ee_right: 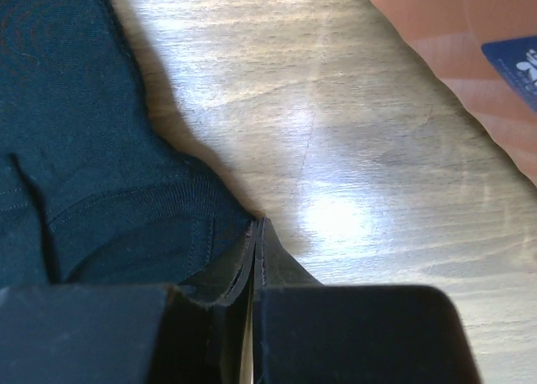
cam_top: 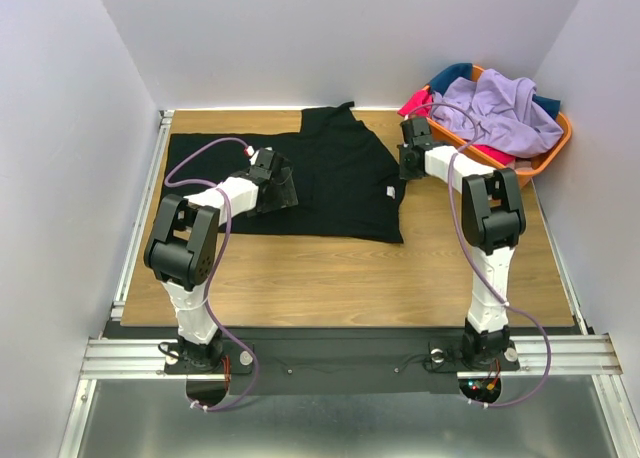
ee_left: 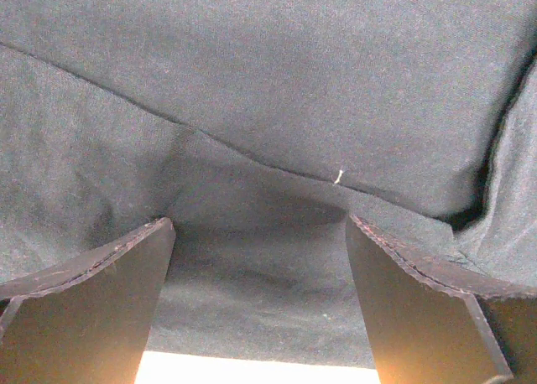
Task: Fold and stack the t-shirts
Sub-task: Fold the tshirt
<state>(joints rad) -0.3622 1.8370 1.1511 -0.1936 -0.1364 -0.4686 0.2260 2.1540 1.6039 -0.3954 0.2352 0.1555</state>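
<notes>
A black t-shirt (cam_top: 330, 178) lies spread on the wooden table (cam_top: 330, 278), with a small white label (cam_top: 392, 191) near its right edge. My left gripper (cam_top: 280, 188) is over the shirt's middle. In the left wrist view its fingers stand wide open (ee_left: 258, 223) just above the black t-shirt's cloth (ee_left: 268, 82), with nothing between them. My right gripper (cam_top: 408, 158) is down at the shirt's right edge. In the right wrist view it is shut (ee_right: 258, 223), its tips pinched on the hem of the black t-shirt (ee_right: 84, 149). A lavender t-shirt (cam_top: 500, 108), a pink-red one (cam_top: 415, 103) and a teal one (cam_top: 450, 75) lie heaped in the basket.
An orange plastic basket (cam_top: 555, 143) stands at the back right corner, close behind my right gripper. Its side (ee_right: 470, 49) fills the upper right of the right wrist view. White walls close in the table at the back and both sides. Bare wood lies in front of the shirt.
</notes>
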